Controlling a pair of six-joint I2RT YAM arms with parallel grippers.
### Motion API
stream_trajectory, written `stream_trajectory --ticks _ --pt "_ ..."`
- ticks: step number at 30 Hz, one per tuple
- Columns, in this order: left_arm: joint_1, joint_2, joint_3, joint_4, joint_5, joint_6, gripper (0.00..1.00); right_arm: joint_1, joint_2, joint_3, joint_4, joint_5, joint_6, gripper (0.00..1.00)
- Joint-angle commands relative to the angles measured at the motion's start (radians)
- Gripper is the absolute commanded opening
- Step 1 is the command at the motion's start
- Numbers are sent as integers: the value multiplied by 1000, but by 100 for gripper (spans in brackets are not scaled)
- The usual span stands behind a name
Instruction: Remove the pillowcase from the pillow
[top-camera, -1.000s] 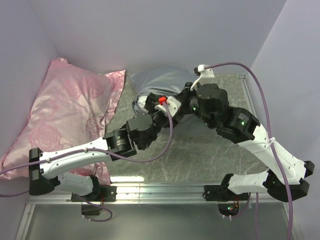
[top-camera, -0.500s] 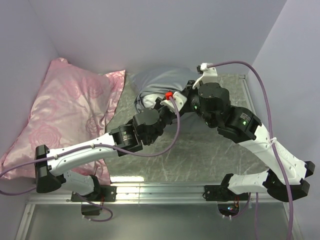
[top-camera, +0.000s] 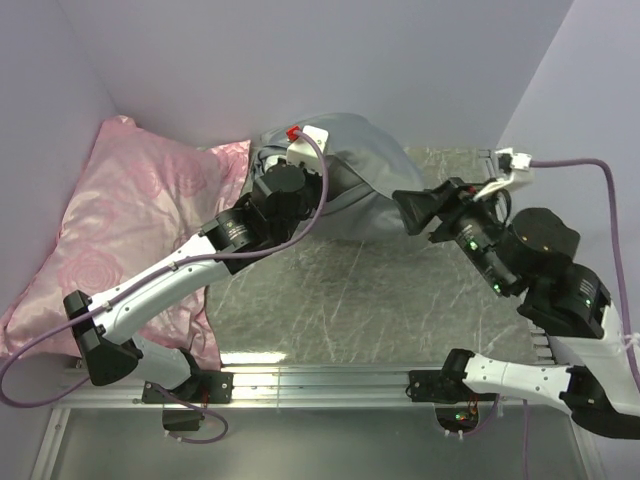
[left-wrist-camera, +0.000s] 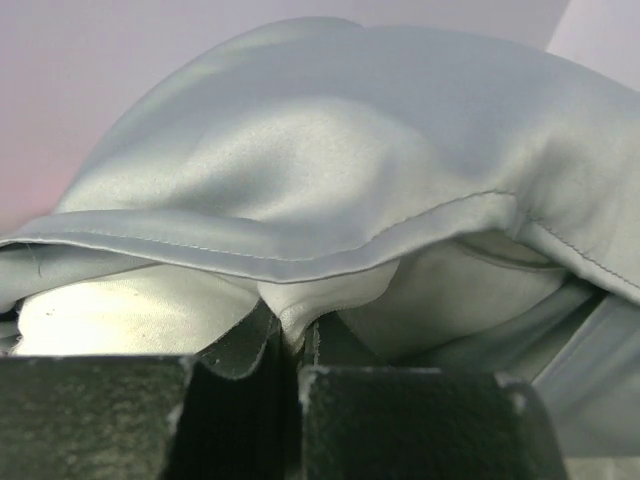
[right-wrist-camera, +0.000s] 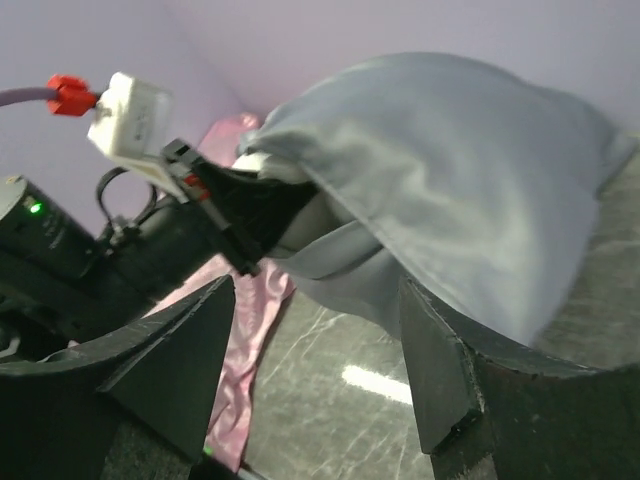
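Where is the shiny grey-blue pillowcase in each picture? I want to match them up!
Top external: the shiny grey-blue fabric pillowcase is a puffy mound at top middle, by the back wall.
Left wrist: the pillowcase fills most of the picture, its stitched hem running across.
Right wrist: the pillowcase bulges at upper right.
Shared landmark: the left gripper, shut on what looks like the white pillow at the case's open end.
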Motion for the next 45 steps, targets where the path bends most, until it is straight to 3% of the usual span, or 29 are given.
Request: stream_trajectory --ticks 1,13,17,20,21,27,30,34,42,43,44,45 --pt "7 -5 72 -31 21 -78 0 3 -18 -58 -11 116 10 73" --pt "7 -40 100 -65 28 -78 0 1 31 -179 -71 199 19 75" --pt "7 -43 111 -77 35 -85 0 -17 50 -170 -127 294 51 74" --pt "7 -55 104 -85 40 -93 0 -61 30 -177 -137 314 56 62" --pt "7 -60 104 -91 43 -96 0 -74 18 -184 -140 318 56 51" --pt "7 -94 89 -115 45 -104 0 -167 -4 -159 -143 318 34 19" --pt "7 -117 78 -124 49 -110 0 -209 7 -136 -147 308 15 8" --pt "7 -140 77 -146 38 -112 0 -299 19 -127 -144 251 -1 2" --pt "7 -176 68 -163 40 -128 0 -474 10 -115 -109 29 -19 0" --pt "7 -178 66 -163 43 -128 0 -477 4 -116 -97 3 -18 5" --pt "7 -175 68 -164 45 -130 0 -477 -4 -131 -63 -70 -16 20" --pt "7 -170 71 -170 48 -130 0 -477 -27 -142 -49 -105 -13 28"
